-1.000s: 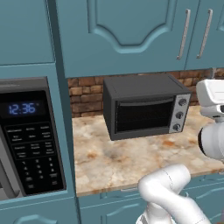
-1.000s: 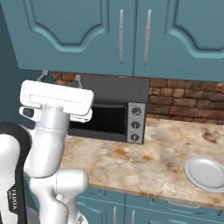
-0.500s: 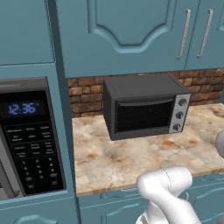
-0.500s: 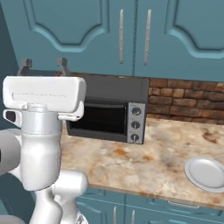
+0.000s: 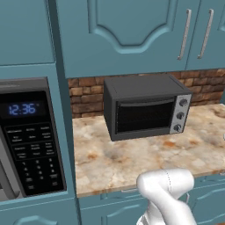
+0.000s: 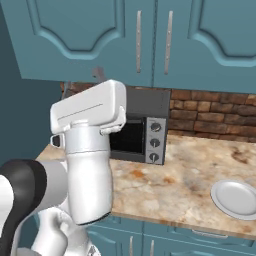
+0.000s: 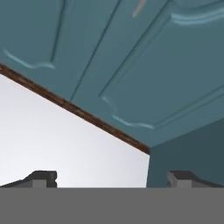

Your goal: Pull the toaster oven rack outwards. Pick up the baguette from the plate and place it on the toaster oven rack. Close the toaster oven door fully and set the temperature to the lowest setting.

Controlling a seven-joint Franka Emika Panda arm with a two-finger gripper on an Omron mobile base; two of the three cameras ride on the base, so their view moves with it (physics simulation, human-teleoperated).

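Observation:
The dark grey toaster oven [image 5: 147, 107] stands on the counter against the brick wall, its door [image 5: 141, 117] shut and three knobs [image 5: 179, 115] on its silver right panel. The rack is hidden behind the shut door. In the right base view my white hand [image 6: 90, 107] hangs high in front of the toaster oven [image 6: 152, 131] and covers its left part, with one dark finger [image 6: 99, 74] pointing up at the cabinets. My gripper [image 7: 113, 180] is open with nothing between its tips, facing the upper cabinet doors. The white plate [image 6: 235, 198] lies at the counter's right. The baguette is out of view.
A black microwave [image 5: 27, 138] with blue clock digits is built into the tall unit at the left. Teal upper cabinets [image 5: 132, 30] hang close above the oven. The marble counter [image 5: 132, 156] runs in front of the oven, with my arm's elbow [image 5: 166, 186] below its front edge.
The hand has left the right edge of the left base view. In the right base view it has tilted and drawn closer to the camera. The jaws stay open.

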